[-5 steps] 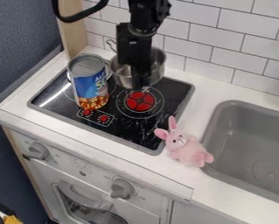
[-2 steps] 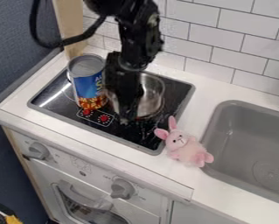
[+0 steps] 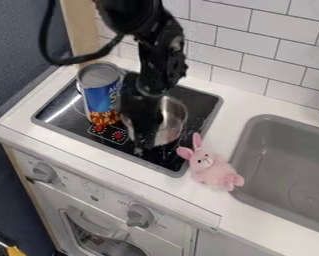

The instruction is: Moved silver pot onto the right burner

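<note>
The gripper (image 3: 143, 145) hangs over the stovetop (image 3: 200, 106); I cannot tell whether it is open or closed. At its one o'clock, the silver pot (image 3: 173, 116) sits on the stovetop; at eleven, a can (image 3: 101, 97). At four, a pink plush rabbit (image 3: 214, 171) lies on the desk (image 3: 252, 105) beside the sink (image 3: 282, 162).

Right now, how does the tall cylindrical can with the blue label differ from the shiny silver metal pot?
The can is tall and narrow, while the pot is lower and wider. The can wears a blue label with red and orange near its base; the pot is plain silver. The can is farther left than the pot in the view. Both are round, at the black stovetop.
</note>
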{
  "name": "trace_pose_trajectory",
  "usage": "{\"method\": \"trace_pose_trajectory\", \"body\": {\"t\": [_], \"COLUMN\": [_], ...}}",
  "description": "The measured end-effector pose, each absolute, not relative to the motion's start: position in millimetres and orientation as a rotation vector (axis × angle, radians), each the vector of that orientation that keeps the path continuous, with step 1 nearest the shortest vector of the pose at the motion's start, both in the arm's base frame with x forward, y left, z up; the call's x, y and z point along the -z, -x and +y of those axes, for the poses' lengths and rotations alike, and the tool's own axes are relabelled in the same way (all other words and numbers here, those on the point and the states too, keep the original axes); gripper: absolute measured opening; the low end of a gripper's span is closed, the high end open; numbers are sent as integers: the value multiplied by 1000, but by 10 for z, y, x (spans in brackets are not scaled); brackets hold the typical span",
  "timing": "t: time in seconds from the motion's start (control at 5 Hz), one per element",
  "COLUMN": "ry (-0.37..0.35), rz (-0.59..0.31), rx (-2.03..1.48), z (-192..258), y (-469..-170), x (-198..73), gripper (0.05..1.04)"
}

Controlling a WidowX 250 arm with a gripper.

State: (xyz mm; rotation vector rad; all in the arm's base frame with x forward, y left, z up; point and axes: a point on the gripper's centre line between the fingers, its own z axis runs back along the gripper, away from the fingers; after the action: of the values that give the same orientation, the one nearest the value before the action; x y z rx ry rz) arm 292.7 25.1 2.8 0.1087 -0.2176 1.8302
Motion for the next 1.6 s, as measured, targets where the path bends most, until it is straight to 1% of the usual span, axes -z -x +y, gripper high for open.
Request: {"method": "trace_pose_trajectory", "body": {"t": [0.2,0.4,0.6,0.8,1.0,1.2,1.4,1.6], "ry": [-154,-188,-221,-210,-183,-137,-108,-36], "rz": [-213,-214,-193,-165,-168,-163,-178,-232], "rx": [-1821,-1812,-1800,-1775,-1758,-1779,-1795,-1814], "z": [269,256,260,226,210,236,261,259], "y": [-2907,-2925,-2900,-2856,-2841,-2843,-2885,-2944], "x": [102,165,208,227,202,20,-174,-399], "gripper": [85,115,304,600,902,1014,1009,1003]}}
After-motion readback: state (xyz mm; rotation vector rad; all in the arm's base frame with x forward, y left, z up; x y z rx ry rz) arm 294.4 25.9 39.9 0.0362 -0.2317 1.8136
